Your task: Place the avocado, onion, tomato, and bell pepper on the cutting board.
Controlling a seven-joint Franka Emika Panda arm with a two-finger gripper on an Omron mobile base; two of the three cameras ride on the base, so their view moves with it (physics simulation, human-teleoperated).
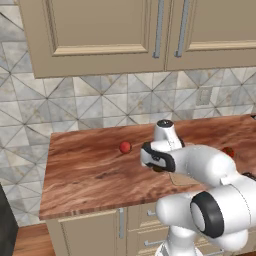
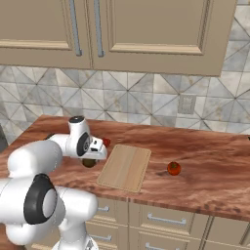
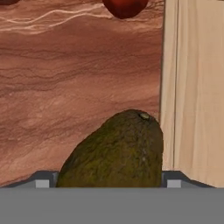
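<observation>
The avocado [image 3: 118, 151], dark olive green, sits between my two finger tips, which press against its sides; in the right base view the avocado [image 2: 89, 163] hangs just under my gripper [image 2: 93, 157], low over the counter. My gripper [image 3: 108, 179] is shut on it. The pale cutting board [image 2: 124, 167] lies bare immediately to the right of the avocado, and its edge [image 3: 194, 87] runs beside the fruit. A red ball [image 1: 125, 147] lies behind the gripper. Another red ball with a green top [image 2: 173, 168] rests right of the board. Which is the onion, tomato or bell pepper I cannot tell.
The reddish-brown wood counter [image 1: 85, 170] ends at a left edge and a front edge above drawers [image 2: 161, 234]. A tiled wall [image 2: 146, 97] with an outlet [image 2: 186, 104] backs it, with cabinets overhead.
</observation>
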